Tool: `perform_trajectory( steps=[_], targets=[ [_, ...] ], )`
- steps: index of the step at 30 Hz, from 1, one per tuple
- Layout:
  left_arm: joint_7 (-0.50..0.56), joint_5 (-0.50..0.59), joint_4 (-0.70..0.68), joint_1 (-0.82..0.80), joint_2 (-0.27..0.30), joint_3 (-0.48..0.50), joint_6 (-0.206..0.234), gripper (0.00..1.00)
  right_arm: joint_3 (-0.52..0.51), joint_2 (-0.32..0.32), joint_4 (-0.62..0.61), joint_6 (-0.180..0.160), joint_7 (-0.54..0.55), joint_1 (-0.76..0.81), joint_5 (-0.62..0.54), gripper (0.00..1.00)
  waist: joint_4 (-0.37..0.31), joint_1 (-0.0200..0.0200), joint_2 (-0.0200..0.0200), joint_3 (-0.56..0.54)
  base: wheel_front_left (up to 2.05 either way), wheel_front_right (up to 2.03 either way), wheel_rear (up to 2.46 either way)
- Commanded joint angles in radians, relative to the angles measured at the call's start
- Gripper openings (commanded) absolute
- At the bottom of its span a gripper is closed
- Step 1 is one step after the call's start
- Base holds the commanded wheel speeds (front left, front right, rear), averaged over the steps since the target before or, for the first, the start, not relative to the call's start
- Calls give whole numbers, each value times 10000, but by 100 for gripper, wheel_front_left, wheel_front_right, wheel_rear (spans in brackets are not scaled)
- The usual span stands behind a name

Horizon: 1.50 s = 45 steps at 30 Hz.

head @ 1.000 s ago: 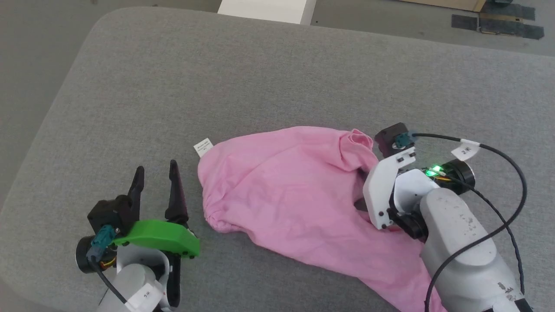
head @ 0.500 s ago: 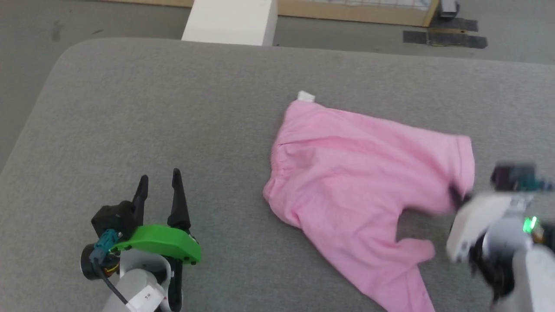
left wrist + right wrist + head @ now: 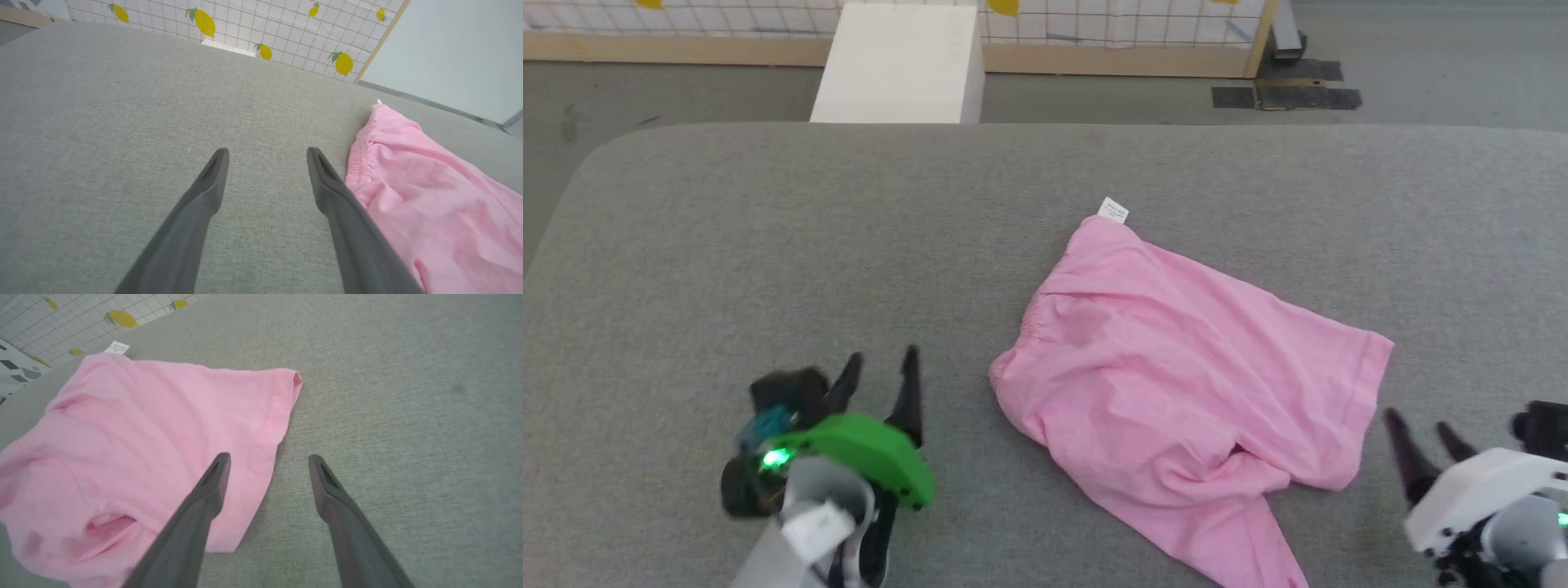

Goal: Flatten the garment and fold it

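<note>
The garment [image 3: 1176, 371], pink shorts, lies spread on the grey padded table [image 3: 768, 245], right of centre. Its gathered waistband faces left and a small white label [image 3: 1112, 211] sticks out at the far corner. One leg lies rumpled toward the near edge. My left gripper [image 3: 882, 367] stands open to the left of the waistband; in the left wrist view the garment [image 3: 429, 188] lies just right of my left gripper [image 3: 267, 157]. My right gripper [image 3: 1421, 429] is open just off the garment's right hem. In the right wrist view the hem of the garment [image 3: 143, 437] lies under my right gripper [image 3: 267, 461], which holds nothing.
A white box [image 3: 898, 61] stands on the floor beyond the table's far edge. Behind it runs a tiled wall panel with lemon prints [image 3: 261, 36] on a wooden base. Dark tape patches [image 3: 1286, 96] mark the floor at the back right.
The right gripper has let go of the garment's right hem and drawn back to the lower right, open. The garment now lies flatter. The head camera has tilted up; the left gripper shifted slightly right.
</note>
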Motion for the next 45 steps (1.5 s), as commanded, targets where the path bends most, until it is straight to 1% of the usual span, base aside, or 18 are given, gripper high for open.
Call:
perform_trajectory(
  steps=[1,4,7,9,11,14,15,16,20,23,27,31,35,38,39,40,43,45],
  targets=[
    [611,-130,50,-552,79,-208,-179,100,-276,-4,-147,-13,-179,-1,-64,100,-195,0,0,-42,0,0,0],
    [2255,-265,373,-1327,96,-730,-397,100,-650,-3,-310,-13,-213,-27,-217,100,-365,0,0,-17,0,0,0],
    [4269,-442,912,-1902,88,-1360,-563,100,-865,-3,-376,-13,-181,-45,-280,100,-544,0,0,1,0,0,0],
    [5203,-523,1171,-2095,88,-1691,-685,100,-875,-2,-389,-13,-181,-61,-274,100,-644,0,0,34,0,0,0],
    [5739,-662,1341,-2189,9,-1858,-772,100,-879,-2,-389,-13,-202,-69,-251,100,-681,0,0,73,0,0,0],
    [5977,-691,1609,-2249,-38,-2004,-837,100,-837,-2,-328,-13,-275,-94,-207,100,-698,0,0,145,0,0,0],
    [5912,-743,1686,-2263,-95,-1995,-883,27,-799,-2,-295,-13,-308,-108,-176,100,-680,0,0,163,0,0,0],
    [5844,-771,1761,-2271,-124,-1986,-920,0,-762,-2,-267,-13,-336,-119,-153,100,-662,0,0,170,0,0,0],
    [5484,-1159,1844,-2216,-236,-1628,-975,0,-631,-2,-135,-13,-450,-171,-120,100,-534,0,0,157,0,0,0],
    [5015,-1461,1376,-1908,-134,-1147,-870,0,-538,-2,-41,-13,-511,-168,-146,100,-377,0,0,78,0,0,0],
    [4864,-1585,232,-771,352,-747,-414,0,-445,-1,45,-13,-536,-133,-167,100,-102,0,0,-14,0,0,0],
    [5370,-1626,-1247,817,808,-796,159,0,-432,-1,63,-13,-508,-110,-229,100,297,0,0,2,0,0,0],
    [6181,-1912,-2359,2185,911,-1102,620,0,-353,-1,45,-13,-473,-193,-269,100,659,0,0,65,0,0,0],
    [6867,-2409,-2909,2855,784,-1424,651,0,-257,-1,70,-13,-467,-287,-278,100,841,0,0,66,0,0,0],
    [6813,-2438,-3059,2920,761,-1403,659,24,-222,-1,87,-13,-467,-312,-285,100,872,0,0,57,0,0,0],
    [6636,-2427,-3200,2964,722,-1302,721,100,-184,-1,112,-13,-471,-335,-276,100,901,0,0,42,0,0,0],
    [6103,-2336,-3564,2906,722,-930,814,100,-114,-1,175,-13,-497,-360,-256,100,932,0,0,-10,0,0,0],
    [5813,-2187,-3843,2767,882,-615,900,100,-72,-1,209,-13,-515,-365,-245,100,913,0,0,-36,0,0,0]
  ],
)
